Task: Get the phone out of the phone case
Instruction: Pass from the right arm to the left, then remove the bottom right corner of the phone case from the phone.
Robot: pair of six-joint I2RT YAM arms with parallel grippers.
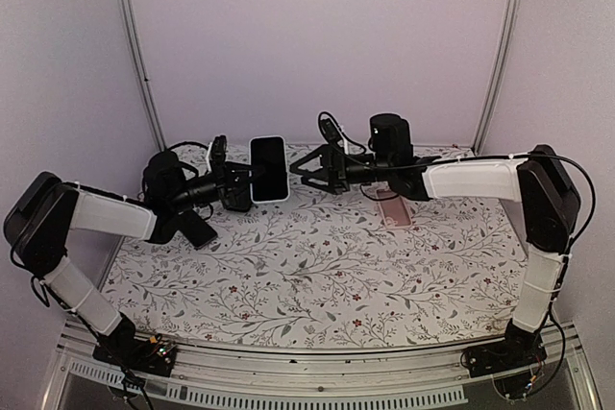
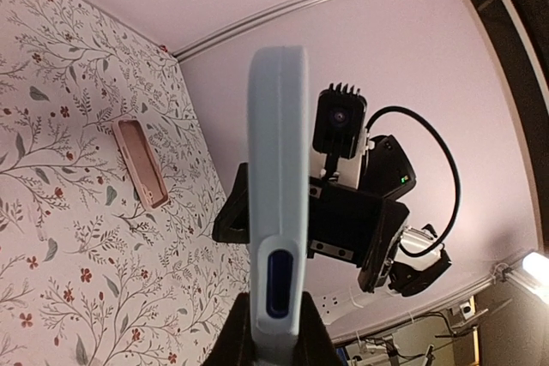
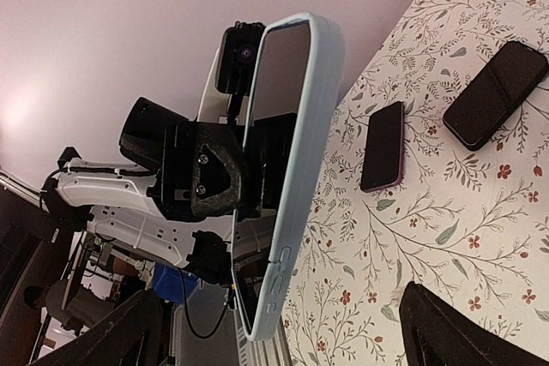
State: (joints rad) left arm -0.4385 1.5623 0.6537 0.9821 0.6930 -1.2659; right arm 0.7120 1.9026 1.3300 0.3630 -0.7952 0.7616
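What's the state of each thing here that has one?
left gripper: shut on the light blue case, held upright off the table.
right gripper: open, facing that case.
phone: inside the light blue case.
pink case: empty, flat on the table.
purple-edged phone: flat on the table, screen dark.
black phone: flat beside it, screen dark.

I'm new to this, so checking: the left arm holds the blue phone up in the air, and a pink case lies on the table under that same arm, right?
Not quite. The pink case lies under the right arm, not the left; the top view shows it. The left arm does hold the blue phone up.
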